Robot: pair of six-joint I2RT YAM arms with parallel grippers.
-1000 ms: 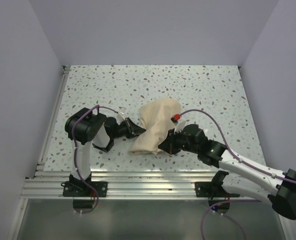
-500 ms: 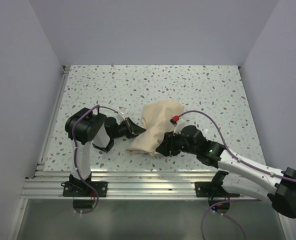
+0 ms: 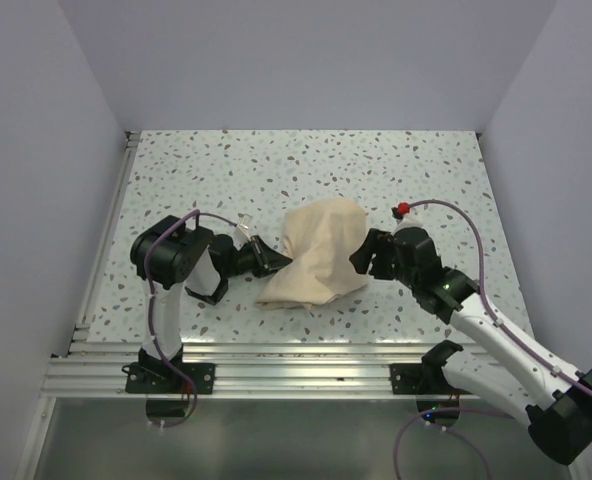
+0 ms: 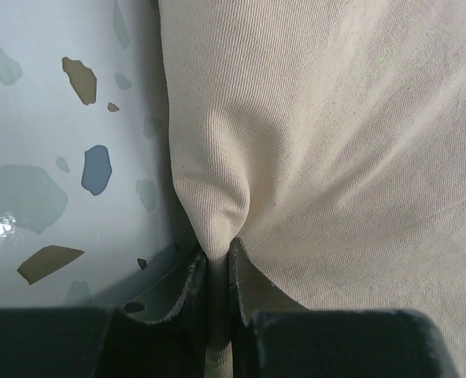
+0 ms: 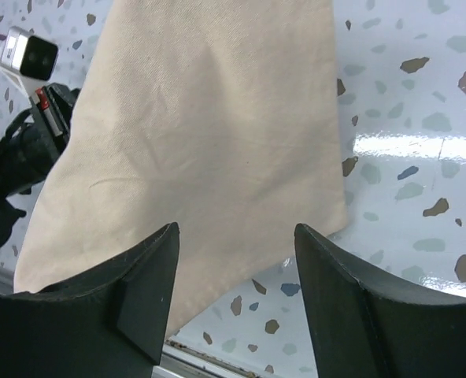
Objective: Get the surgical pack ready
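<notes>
The surgical pack (image 3: 317,256) is a tan cloth bundle lying crumpled on the speckled table; what is inside it is hidden. At the bundle's left edge my left gripper (image 3: 274,262) is shut on a pinched fold. In the left wrist view that fold of the cloth (image 4: 335,142) runs down between the closed left gripper (image 4: 216,252). Just off the bundle's right side my right gripper (image 3: 365,260) is open and apart from it. In the right wrist view the right gripper (image 5: 234,232) holds nothing, and the cloth (image 5: 209,118) lies ahead, its near corner below the gap.
The aluminium rail (image 3: 296,358) runs along the table's near edge, close in front of the bundle. White walls close in the left, right and far sides. The left arm's wrist camera (image 5: 27,53) shows beyond the cloth. Purple cables loop over both arms.
My right gripper has let go of the cloth's near right edge, opened wide and drawn back to the right. The cloth has settled slightly. The left gripper has kept its pinch.
</notes>
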